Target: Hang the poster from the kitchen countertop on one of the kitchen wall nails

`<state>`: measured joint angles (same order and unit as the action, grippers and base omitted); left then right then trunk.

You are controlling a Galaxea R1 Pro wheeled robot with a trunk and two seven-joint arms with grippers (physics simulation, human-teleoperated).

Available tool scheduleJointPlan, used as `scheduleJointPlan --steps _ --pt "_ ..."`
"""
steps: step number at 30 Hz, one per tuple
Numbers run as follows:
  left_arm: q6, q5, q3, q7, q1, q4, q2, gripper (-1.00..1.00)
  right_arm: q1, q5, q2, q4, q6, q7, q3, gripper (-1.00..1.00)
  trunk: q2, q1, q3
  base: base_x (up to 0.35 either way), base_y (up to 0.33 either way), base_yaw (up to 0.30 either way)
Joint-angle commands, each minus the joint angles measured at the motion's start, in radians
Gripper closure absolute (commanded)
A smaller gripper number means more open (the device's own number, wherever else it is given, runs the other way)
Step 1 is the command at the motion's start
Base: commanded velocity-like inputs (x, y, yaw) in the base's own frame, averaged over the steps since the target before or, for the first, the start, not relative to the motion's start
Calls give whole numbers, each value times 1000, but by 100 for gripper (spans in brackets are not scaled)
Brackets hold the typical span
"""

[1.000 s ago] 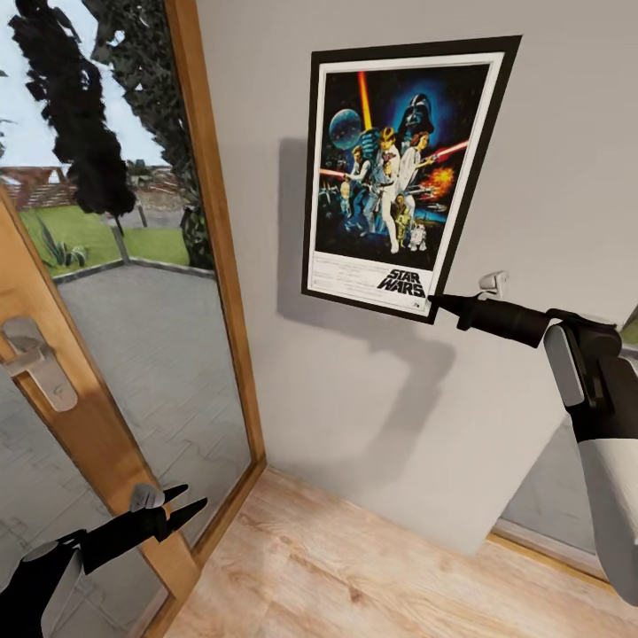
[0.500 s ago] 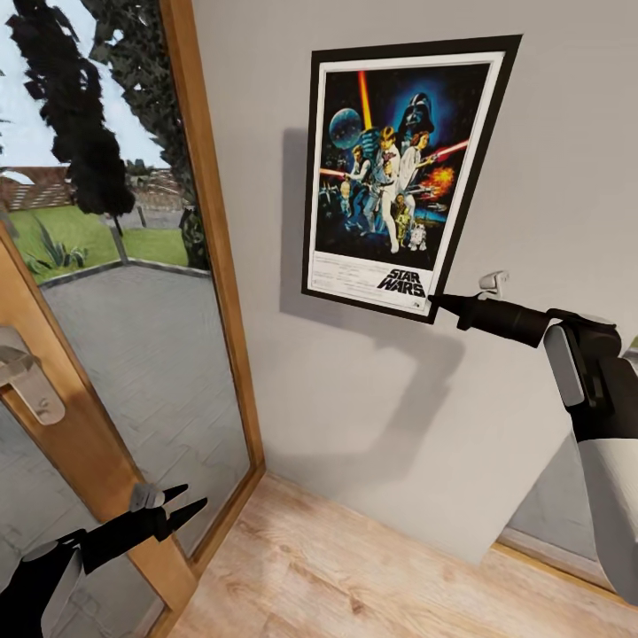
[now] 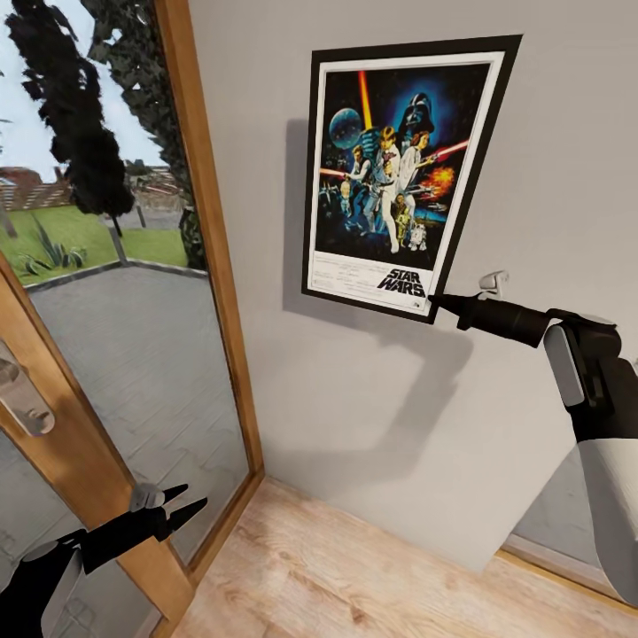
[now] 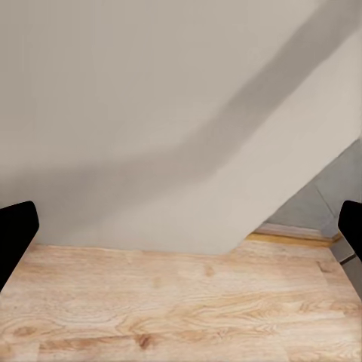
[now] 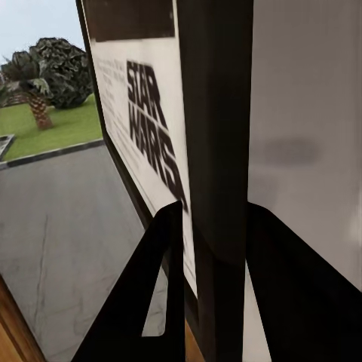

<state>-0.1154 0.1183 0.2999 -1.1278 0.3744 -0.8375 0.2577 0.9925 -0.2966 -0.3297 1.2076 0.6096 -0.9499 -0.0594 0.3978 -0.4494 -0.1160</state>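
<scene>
The Star Wars poster is held up in front of the grey wall, slightly tilted, and casts a shadow to its left. My right gripper is shut on its black frame at the lower right corner; in the right wrist view the frame edge runs between the two black fingers, with the "STAR WARS" logo beside it. A small pale metal fitting sticks out of the top of that gripper. My left gripper hangs low at the left, open and empty, its fingers wide apart. The kitchen countertop is out of view.
A wooden-framed glass door with a metal handle stands open at the left, with a paved yard behind it. The door frame post borders the wall. Light wooden floor lies below.
The door, its handle and the yard have slid left and down in the picture, as the view shifts. The poster's shadow has drawn slightly closer to it. Both grippers keep their places.
</scene>
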Motion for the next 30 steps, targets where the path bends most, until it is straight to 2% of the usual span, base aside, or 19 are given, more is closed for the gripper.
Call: scheduleJointPlan --steps 1,12,30 --pt "-11 4 1 -4 1 0 0 -100 1 -7 0 0 9 -3 -1 100 2 -1 -2 7 0 0" --pt "-11 4 1 -4 1 0 0 -100 1 -6 0 -2 9 -3 -1 100 2 -1 -2 113 0 0" --pt "-11 4 1 -4 1 0 0 -100 1 -7 0 -2 9 -4 -2 100 2 -1 -2 8 0 0"
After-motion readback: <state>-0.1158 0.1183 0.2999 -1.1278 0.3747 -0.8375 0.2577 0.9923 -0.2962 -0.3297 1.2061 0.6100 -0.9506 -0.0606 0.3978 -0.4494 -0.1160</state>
